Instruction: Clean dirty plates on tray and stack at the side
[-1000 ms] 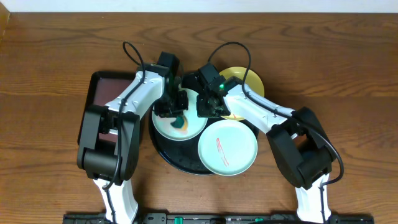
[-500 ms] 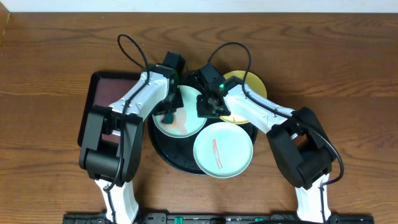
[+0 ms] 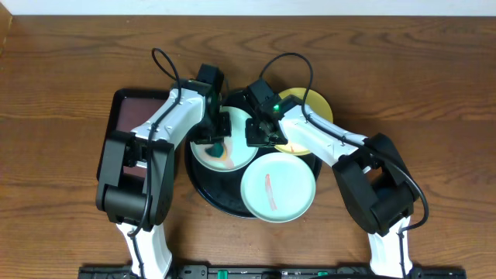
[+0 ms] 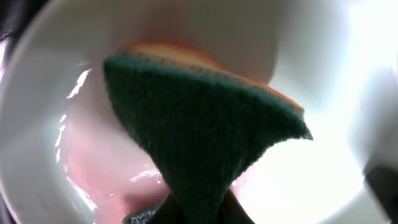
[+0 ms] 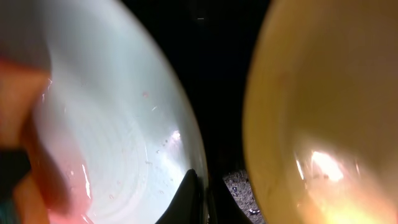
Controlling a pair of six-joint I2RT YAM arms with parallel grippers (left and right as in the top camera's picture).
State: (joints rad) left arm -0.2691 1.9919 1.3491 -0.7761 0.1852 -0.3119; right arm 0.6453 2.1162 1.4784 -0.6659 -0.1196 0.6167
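Left gripper (image 3: 218, 142): grasping green sponge (image 4: 205, 130) against smeared mint plate (image 3: 233, 155). Right gripper (image 3: 259, 136): pinching same plate's rim. Black tray (image 3: 206, 191) beneath.

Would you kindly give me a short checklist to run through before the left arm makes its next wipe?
1. Hold of the left gripper on the sponge: ok, pinched, its face against the plate.
2. Hold of the right gripper on the rear mint plate: ok, fingers straddle its rim.
3. Cleanliness of the rear mint plate: not ok, a pink smear lies across it.
4. Cleanliness of the front mint plate: not ok, a red streak crosses its middle.
5. Cleanliness of the yellow plate: not ok, a small red smear marks its edge.
6. Rear mint plate resting on the tray: ok.
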